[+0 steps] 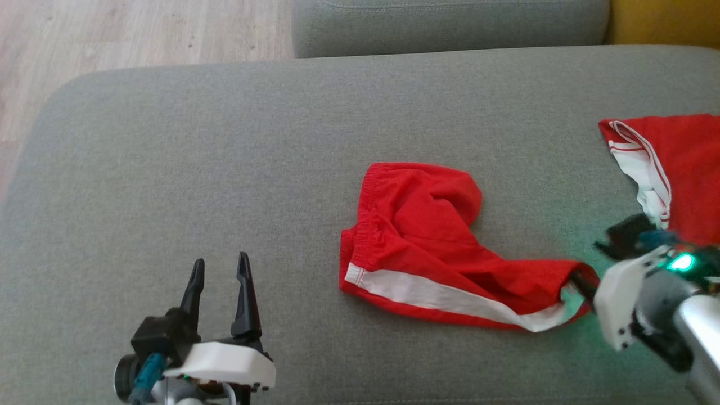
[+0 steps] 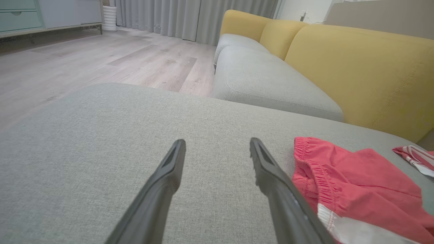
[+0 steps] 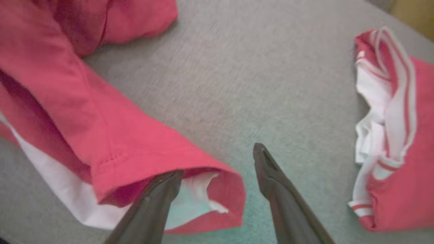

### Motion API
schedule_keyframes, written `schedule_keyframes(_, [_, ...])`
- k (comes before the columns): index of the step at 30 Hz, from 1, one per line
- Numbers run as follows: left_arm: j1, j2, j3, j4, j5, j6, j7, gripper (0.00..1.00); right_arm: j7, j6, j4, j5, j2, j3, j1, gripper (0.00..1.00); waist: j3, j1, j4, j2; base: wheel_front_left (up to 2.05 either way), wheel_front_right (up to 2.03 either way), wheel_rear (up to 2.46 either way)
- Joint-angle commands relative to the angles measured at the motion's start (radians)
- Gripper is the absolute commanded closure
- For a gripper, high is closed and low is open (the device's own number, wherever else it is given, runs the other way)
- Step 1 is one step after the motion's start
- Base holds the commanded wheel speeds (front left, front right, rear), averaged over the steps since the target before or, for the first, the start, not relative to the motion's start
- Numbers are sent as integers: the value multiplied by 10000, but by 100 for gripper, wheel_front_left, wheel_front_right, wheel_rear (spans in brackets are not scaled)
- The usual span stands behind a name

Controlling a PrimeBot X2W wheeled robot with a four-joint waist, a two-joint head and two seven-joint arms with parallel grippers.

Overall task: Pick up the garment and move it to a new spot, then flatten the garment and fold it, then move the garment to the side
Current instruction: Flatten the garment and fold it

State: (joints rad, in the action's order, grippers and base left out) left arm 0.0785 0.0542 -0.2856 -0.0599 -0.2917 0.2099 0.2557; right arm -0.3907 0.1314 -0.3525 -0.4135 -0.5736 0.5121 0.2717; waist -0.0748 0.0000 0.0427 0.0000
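Observation:
The garment (image 1: 427,236), red shorts with a white side stripe, lies crumpled in the middle of the grey sofa cushion (image 1: 225,157). My right gripper (image 1: 602,259) is at the shorts' right leg opening. In the right wrist view this gripper (image 3: 217,162) stands open: one finger (image 3: 159,193) pokes into the leg hem (image 3: 203,169) and the other rests outside on the cushion. My left gripper (image 1: 220,270) stands open over bare cushion at the lower left, well apart from the shorts. Seen from the left wrist, the left gripper (image 2: 217,145) holds nothing and the shorts' waistband (image 2: 312,169) lies to its right.
A second red garment with white trim (image 1: 669,169) lies at the cushion's right edge, close to my right arm. Another grey seat cushion (image 1: 450,25) and yellow backrests (image 2: 356,67) lie behind. Wooden floor (image 1: 112,34) borders the cushion's far left.

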Motion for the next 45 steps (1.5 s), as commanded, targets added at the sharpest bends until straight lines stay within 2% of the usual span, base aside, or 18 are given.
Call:
schedule_keyframes(1, [-263, -39, 270, 294, 92, -33, 61, 0, 182, -7, 363, 140, -159, -284, -102, 0, -20, 0, -21, 0, 0, 0, 0])
schedule_keyframes(6, [-237, -39, 267, 158, 185, -197, 61, 0, 1033, -7, 1602, 1120, 498, -2374, -775, 0, -91, 0, -132, 0, 0, 0, 0])
schedule_keyframes(9, [-230, -39, 194, -25, 204, -351, 61, 0, 1714, -7, 2444, 1870, 1346, -3680, -1462, 0, -132, 0, -179, 0, 0, 0, 0])
schedule_keyframes(12, [-297, -39, -5, -358, 224, -572, 61, 0, 2404, -7, 3164, 2551, 2273, -4518, -2276, 0, -193, 0, -207, 0, 0, 0, 0])
schedule_keyframes(16, [-442, -39, -249, -772, 214, -855, 61, 0, 3607, -7, 3501, 3282, 3320, -5022, -3307, 0, -273, 0, -261, 0, 0, 0, 0])
schedule_keyframes(23, [-621, -39, -361, -1117, 315, -1098, 61, 0, 6091, -7, 2673, 4014, 4763, -5586, -4200, 0, -312, 0, -456, 0, 0, 0, 0])
schedule_keyframes(27, [-475, -39, -211, -1104, 346, -1066, 61, 0, 6494, -7, 2176, 4145, 5087, -5800, -4374, 0, -159, 0, -565, 0, 0, 0, 0])
schedule_keyframes(30, [-275, -39, -97, -1103, 403, -1085, 61, 0, 6517, -7, 2312, 4099, 5178, -5876, -4424, 0, -47, 0, -593, 0, 0, 0, 0])
schedule_keyframes(41, [18, -39, -71, -1177, 470, -1155, 61, 0, 6523, -7, 2261, 4246, 5228, -5920, -4538, 0, 250, 0, -447, 0, 0, 0, 0])
schedule_keyframes(45, [-38, -39, -350, -1368, 635, -1253, 61, 0, 6523, -7, 2226, 4311, 5224, -5934, -4441, 0, 269, 0, -432, 0, 0, 0, 0])
